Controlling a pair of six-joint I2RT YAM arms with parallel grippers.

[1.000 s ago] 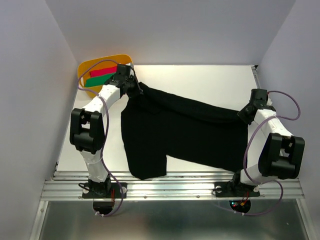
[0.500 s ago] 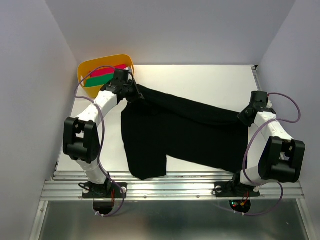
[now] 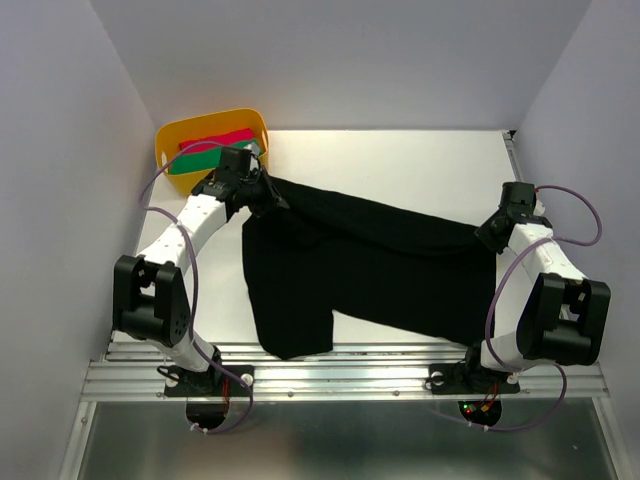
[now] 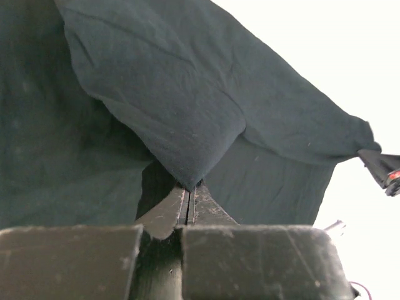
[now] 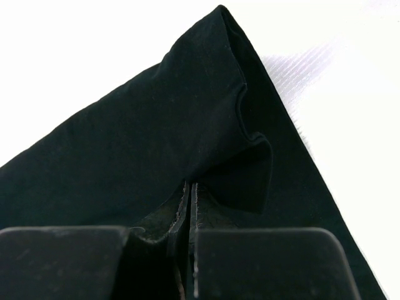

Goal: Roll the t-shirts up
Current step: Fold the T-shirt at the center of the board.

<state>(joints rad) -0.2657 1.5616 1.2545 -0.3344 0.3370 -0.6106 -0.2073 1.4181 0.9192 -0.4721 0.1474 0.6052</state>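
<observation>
1. The overhead view is bright and evenly lit, with only soft shadows.
2. In both wrist views the white table [image 4: 312, 37] is overexposed.
3. The black t-shirt [image 3: 370, 265] shows several folds.

The plain black soft-cloth t-shirt [image 4: 156, 112] is swallowing the tips of the left gripper [image 4: 189, 190] and right gripper [image 5: 189, 187], and is running off the left wrist view at nine o'clock.
</observation>
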